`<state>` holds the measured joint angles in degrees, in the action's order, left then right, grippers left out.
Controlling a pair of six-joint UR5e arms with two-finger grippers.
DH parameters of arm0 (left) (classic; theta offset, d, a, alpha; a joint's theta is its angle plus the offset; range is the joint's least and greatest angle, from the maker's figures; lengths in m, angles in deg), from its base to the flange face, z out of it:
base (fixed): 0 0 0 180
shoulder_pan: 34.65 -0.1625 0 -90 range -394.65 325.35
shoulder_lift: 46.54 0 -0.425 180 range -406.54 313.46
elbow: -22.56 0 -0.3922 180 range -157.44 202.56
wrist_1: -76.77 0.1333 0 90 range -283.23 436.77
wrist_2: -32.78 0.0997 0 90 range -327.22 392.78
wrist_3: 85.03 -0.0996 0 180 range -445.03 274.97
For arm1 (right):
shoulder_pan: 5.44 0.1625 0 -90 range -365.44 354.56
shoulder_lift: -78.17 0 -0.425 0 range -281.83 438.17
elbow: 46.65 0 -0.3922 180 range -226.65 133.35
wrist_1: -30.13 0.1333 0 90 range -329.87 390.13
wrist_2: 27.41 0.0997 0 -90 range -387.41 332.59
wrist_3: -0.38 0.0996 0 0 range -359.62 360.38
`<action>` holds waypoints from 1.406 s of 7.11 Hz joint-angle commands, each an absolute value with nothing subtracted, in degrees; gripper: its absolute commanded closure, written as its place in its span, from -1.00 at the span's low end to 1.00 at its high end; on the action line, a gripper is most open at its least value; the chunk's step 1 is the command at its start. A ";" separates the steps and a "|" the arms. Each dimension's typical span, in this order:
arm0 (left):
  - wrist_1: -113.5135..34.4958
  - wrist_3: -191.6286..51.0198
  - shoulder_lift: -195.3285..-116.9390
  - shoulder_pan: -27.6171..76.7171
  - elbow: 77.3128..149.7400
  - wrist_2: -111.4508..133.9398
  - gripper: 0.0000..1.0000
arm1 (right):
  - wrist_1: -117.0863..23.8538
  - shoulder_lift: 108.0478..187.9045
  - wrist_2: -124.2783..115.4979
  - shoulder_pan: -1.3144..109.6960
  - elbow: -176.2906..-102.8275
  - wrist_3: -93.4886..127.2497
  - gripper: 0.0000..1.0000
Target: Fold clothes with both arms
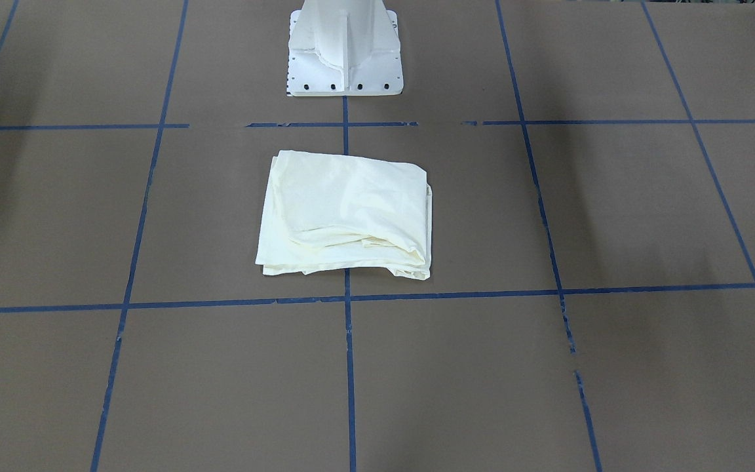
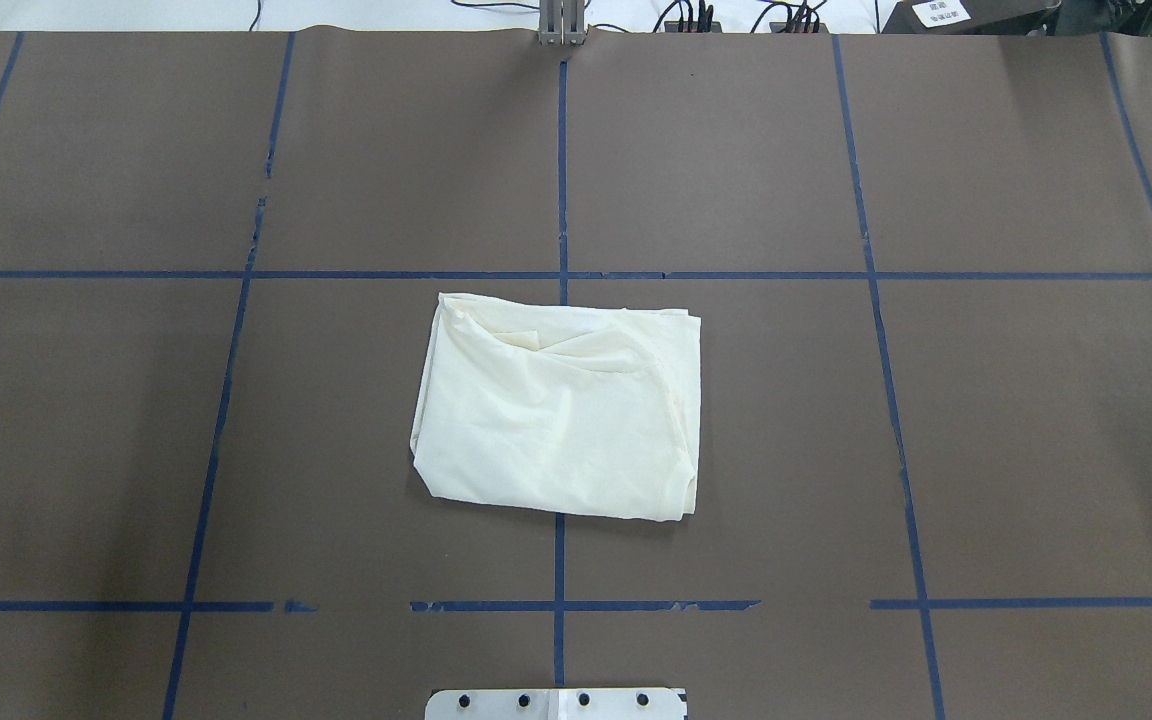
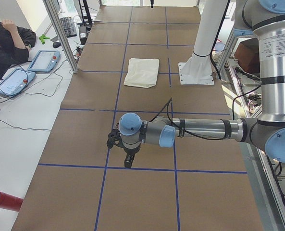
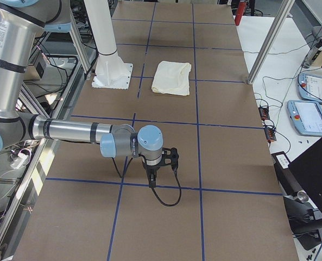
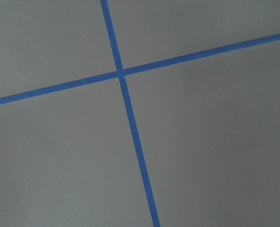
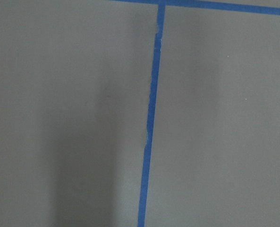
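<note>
A: Where is the shirt [image 2: 556,410] found?

B: It is laid in the middle of the table [image 2: 136,450], folded into a compact cream rectangle across the centre tape line [image 2: 561,180], just in front of the white pedestal base [image 1: 345,59]. Only the plain side is shown.

A: And the grippers?

B: The left gripper [image 3: 128,161] is hung low over bare table near the left end, and the right gripper [image 4: 152,176] likewise near the right end. Both are well apart from the cloth. Whether their jaws are spread or pressed together cannot be told, since only the side views show them. Nothing is seen to be pinched.

A: What is judged of the step in hand?

B: The fold appears nearly or wholly done. Stacked, slightly uneven layers are seen along the far edge, away from the pedestal.

A: How is it best done, if one more fold is wanted?

B: Both far corners should be taken together, every layer caught in each pinch. The edge should then be carried level toward the near edge, so that no twist is introduced.
</note>
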<state>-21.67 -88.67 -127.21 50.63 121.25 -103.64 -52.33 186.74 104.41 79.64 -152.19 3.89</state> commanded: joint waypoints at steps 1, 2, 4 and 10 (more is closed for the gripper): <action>-18.17 -89.34 -126.44 50.78 123.18 -103.72 -0.99 | -52.75 186.36 100.73 79.64 -152.47 4.42 -1.00; -15.37 -92.30 -125.65 50.78 124.24 -103.72 -0.99 | -52.75 186.27 100.91 79.64 -152.47 4.68 -1.00; -15.25 -93.74 -126.52 50.78 124.16 -103.28 -0.99 | -52.57 186.19 101.26 79.64 -153.17 4.51 -1.00; -15.78 -93.91 -126.87 50.78 124.25 -103.80 -0.99 | -52.49 185.75 101.26 79.46 -153.70 4.25 -1.00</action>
